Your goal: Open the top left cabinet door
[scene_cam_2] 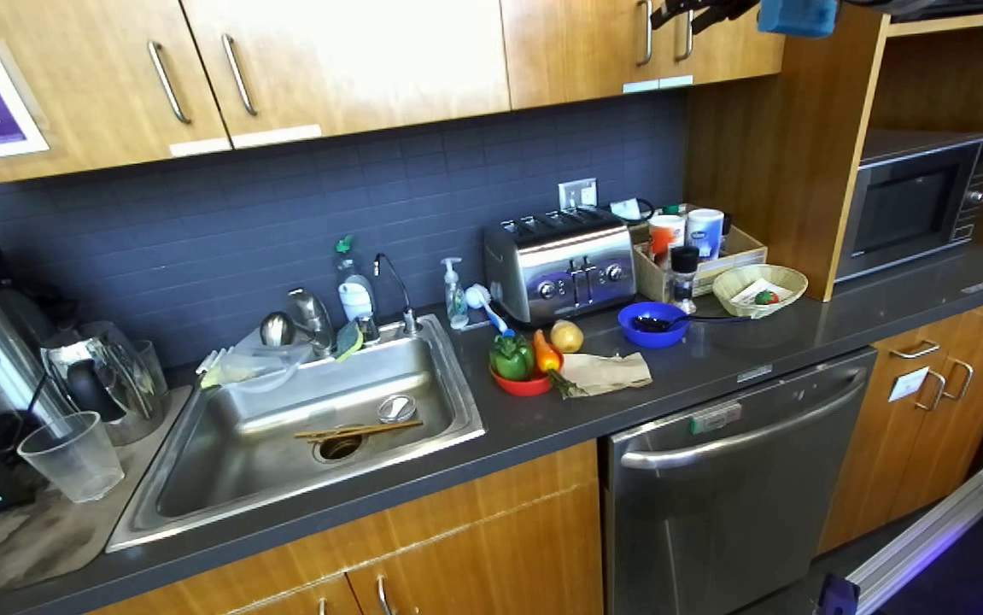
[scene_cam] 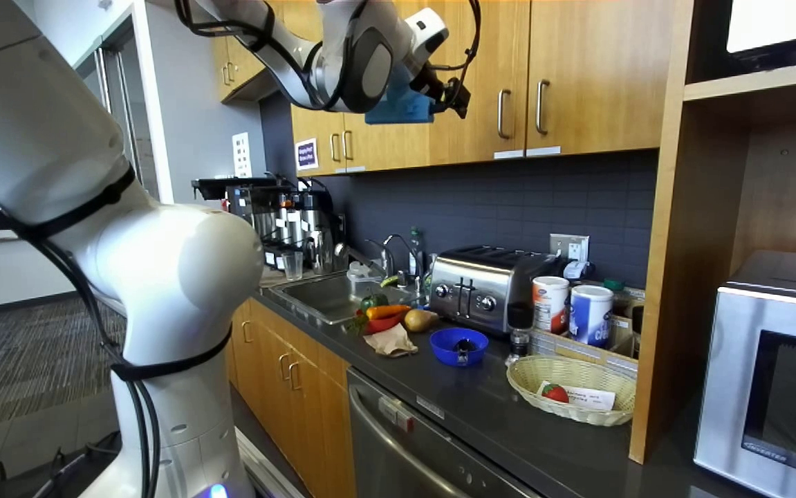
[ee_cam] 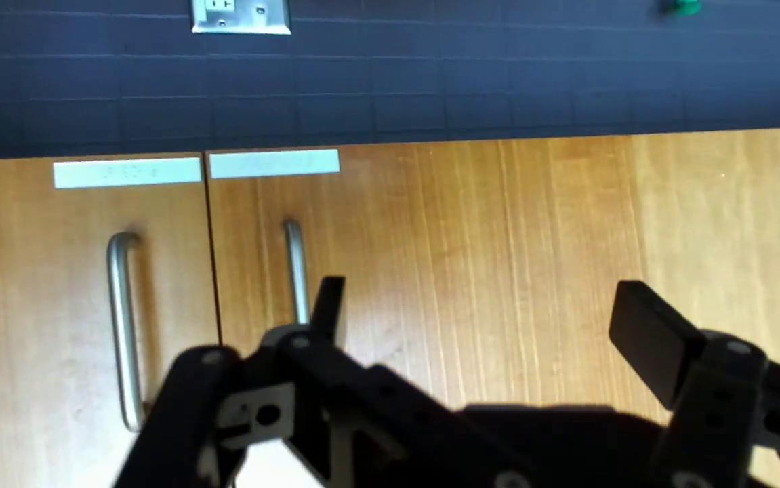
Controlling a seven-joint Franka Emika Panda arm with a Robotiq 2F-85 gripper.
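The blue bowl [scene_cam_2: 656, 340] holds a black utensil [scene_cam_2: 650, 325]; the red bowl [scene_cam_2: 522, 388], a green bell pepper [scene_cam_2: 511, 356] and orange vegetable [scene_cam_2: 546, 350]; the woven basket [scene_cam: 577, 415], a strawberry [scene_cam: 554, 393] and illegible slip [scene_cam: 593, 399]. Fingers [ee_cam: 655, 339] wide, the gripper [ee_cam: 484, 313] hangs before the closed top left cabinet door [ee_cam: 444, 217], whose handle [ee_cam: 297, 268] it partly hides.

In the wrist view my jaws hide part of the top left cabinet door [ee_cam: 471, 271] and its handle [ee_cam: 297, 268]; I can't read its label [ee_cam: 274, 163]; the outlet plate [ee_cam: 244, 18] is cropped.
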